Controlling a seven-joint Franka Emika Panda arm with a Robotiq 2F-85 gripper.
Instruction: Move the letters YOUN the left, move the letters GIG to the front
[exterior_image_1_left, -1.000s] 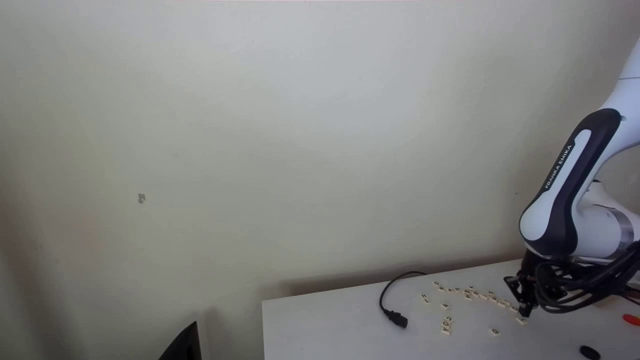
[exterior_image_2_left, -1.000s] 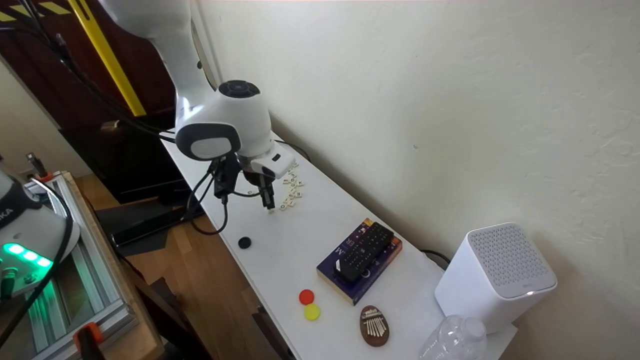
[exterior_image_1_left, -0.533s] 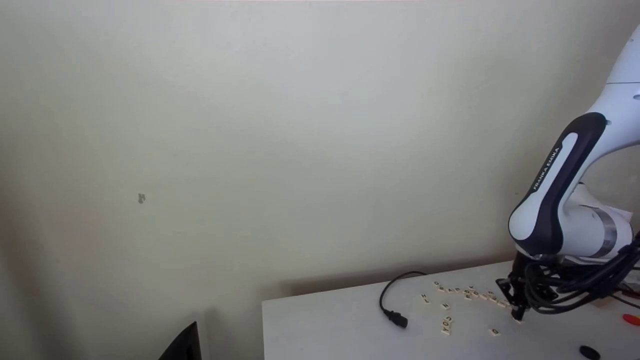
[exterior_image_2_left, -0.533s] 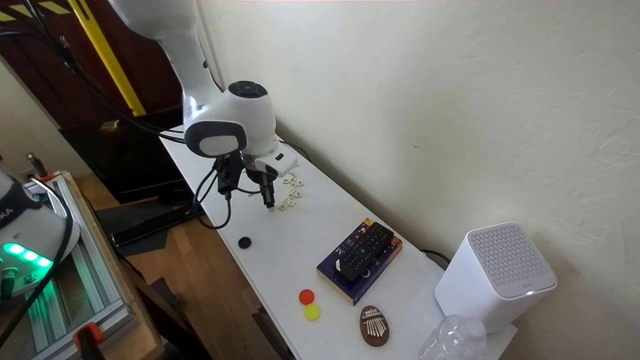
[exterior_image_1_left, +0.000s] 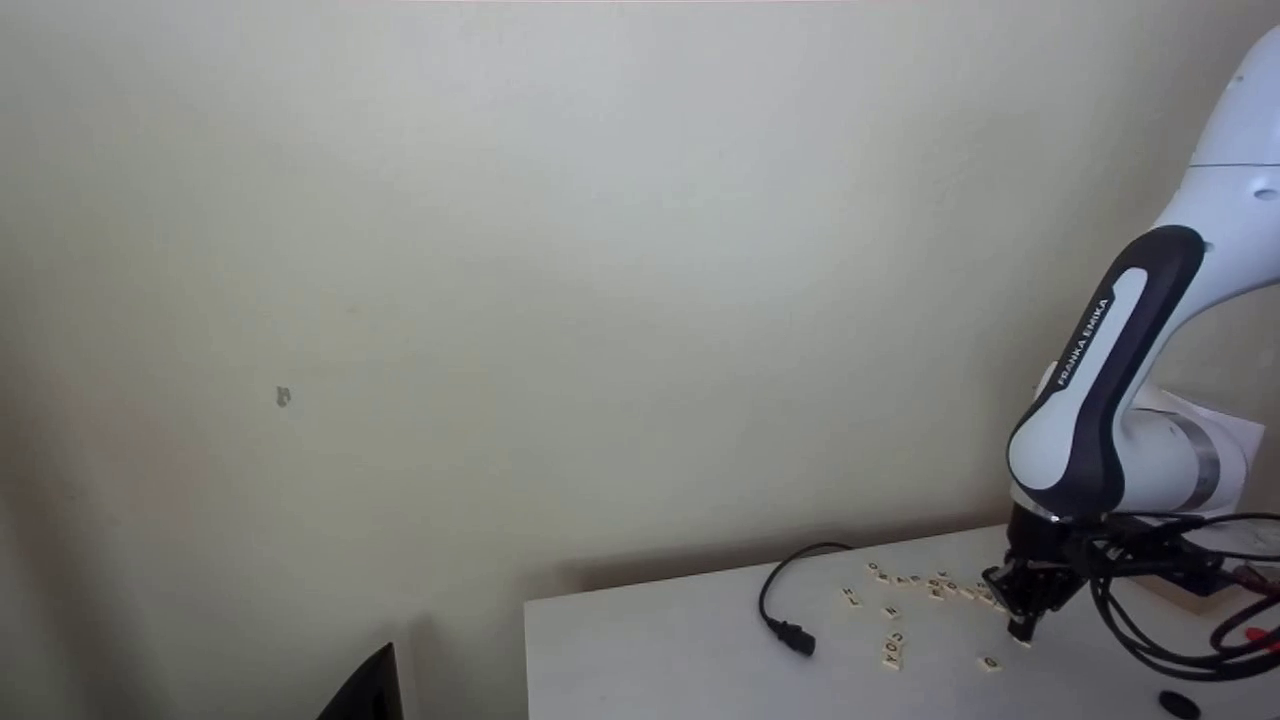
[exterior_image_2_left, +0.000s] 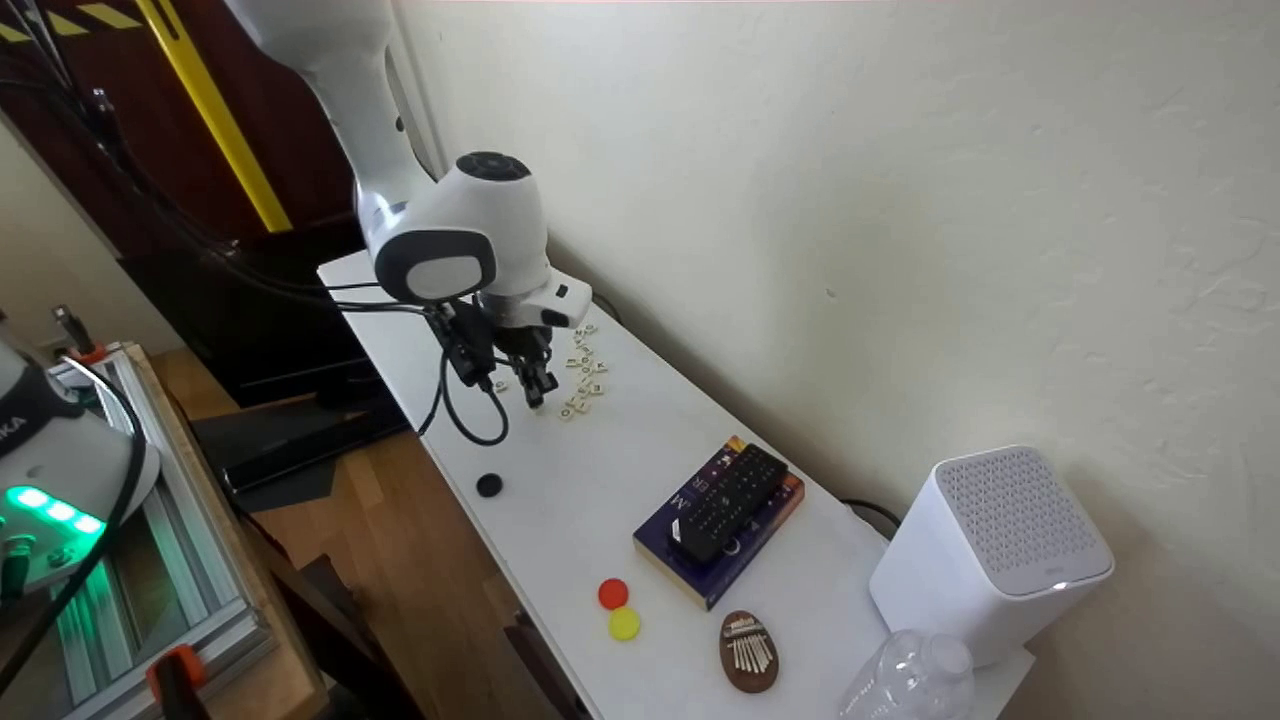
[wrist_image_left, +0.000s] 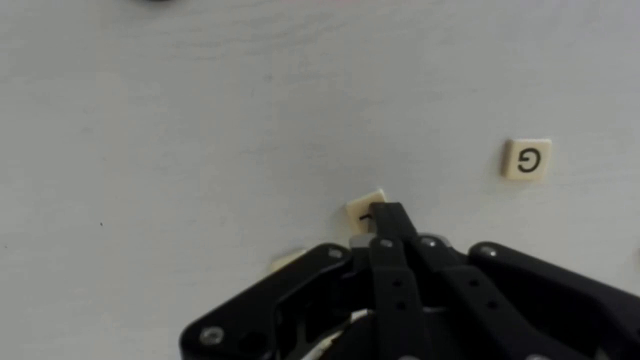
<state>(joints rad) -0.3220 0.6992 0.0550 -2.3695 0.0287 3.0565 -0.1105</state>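
Observation:
My gripper (wrist_image_left: 387, 206) is shut, its fingertips together at a small cream letter tile (wrist_image_left: 356, 211), probably an I, whose right part they hide in the wrist view. This tile (exterior_image_1_left: 1021, 642) lies flat on the white table at the fingertips, not between them. A G tile (wrist_image_left: 530, 160) lies apart, right of the fingers; it shows in both exterior views (exterior_image_1_left: 989, 664) (exterior_image_2_left: 500, 386). A short column of tiles reading Y, O and probably U (exterior_image_1_left: 893, 650) stands farther left, with a single tile (exterior_image_1_left: 891, 612) behind, perhaps N. Another tile (wrist_image_left: 286, 261) is partly hidden behind the gripper linkage.
Several tiles (exterior_image_2_left: 585, 365) form a crooked line near the wall. A black plug (exterior_image_1_left: 795, 638) with cable lies left. A black disc (exterior_image_2_left: 489, 485), red disc (exterior_image_2_left: 613, 594), yellow disc (exterior_image_2_left: 624, 624), book (exterior_image_2_left: 660, 535) with remote (exterior_image_2_left: 740, 490), and thumb piano (exterior_image_2_left: 748, 652) share the table.
My gripper, shut, has moved left in an exterior view, and the tile at its tips has slid slightly the same way. The wrist has turned and its cables have swung. The G and YOU tiles have not moved.

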